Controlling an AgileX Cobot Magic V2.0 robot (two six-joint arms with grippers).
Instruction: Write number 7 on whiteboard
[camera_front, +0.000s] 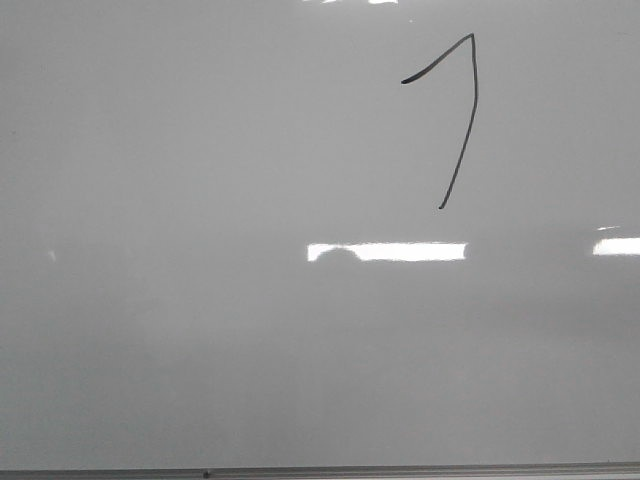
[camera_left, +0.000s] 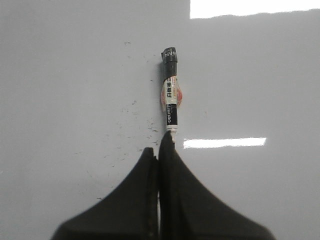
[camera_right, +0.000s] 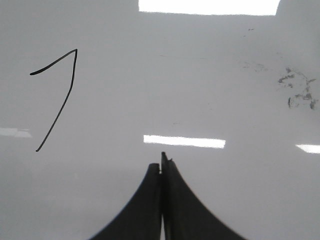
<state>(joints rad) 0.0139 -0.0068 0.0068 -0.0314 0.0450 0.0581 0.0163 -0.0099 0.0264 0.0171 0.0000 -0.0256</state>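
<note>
The number 7 is a thin black marker line at the upper right of the whiteboard in the front view. The right wrist view also shows the number 7, off to one side of my right gripper, which is shut with nothing in it. My left gripper is shut too. A black and white marker pen lies on the whiteboard just beyond its fingertips, and one fingertip hides the pen's near end. Neither gripper shows in the front view.
A thin grey frame strip runs along the board's near edge. Faint marker specks dot the board beside the pen, and smudged marks lie far to one side of the right gripper. Bright light reflections cross the board.
</note>
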